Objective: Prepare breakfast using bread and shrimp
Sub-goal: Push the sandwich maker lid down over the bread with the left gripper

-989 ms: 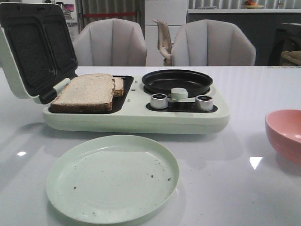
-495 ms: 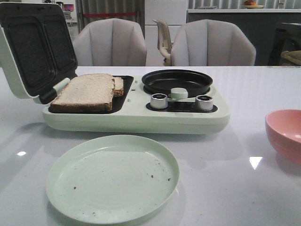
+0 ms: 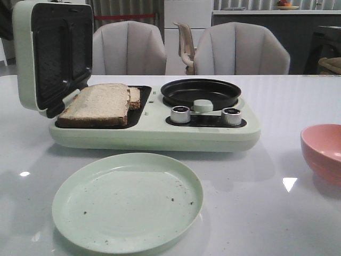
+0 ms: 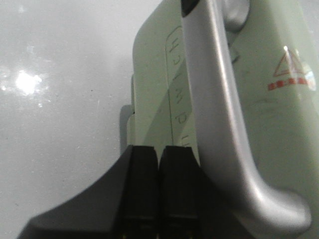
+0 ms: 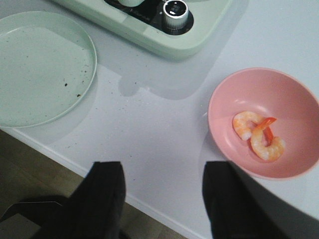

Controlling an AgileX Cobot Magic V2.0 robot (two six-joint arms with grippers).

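Two slices of bread (image 3: 98, 104) lie overlapping on the left hotplate of the pale green breakfast maker (image 3: 160, 136). Its lid (image 3: 24, 53) stands almost upright. In the left wrist view my left gripper (image 4: 158, 155) is nearly shut, its fingertips against the lid's green outer shell (image 4: 159, 89), beside the silver handle (image 4: 224, 124). Two shrimp (image 5: 259, 134) lie in the pink bowl (image 5: 279, 89), which the front view shows at the right edge (image 3: 322, 152). My right gripper (image 5: 162, 199) is open and empty over the table's front edge, next to the bowl. Only my left gripper shows in the front view.
A black round pan (image 3: 201, 92) sits on the maker's right half, with two silver knobs (image 3: 180, 114) (image 3: 231, 116) in front. A pale green plate (image 3: 128, 200) lies on the table in front of the maker. Two grey chairs (image 3: 240, 50) stand behind the table.
The lid has swung from leaning back to almost upright, toward the bread. Bread, plate and bowl have not moved.
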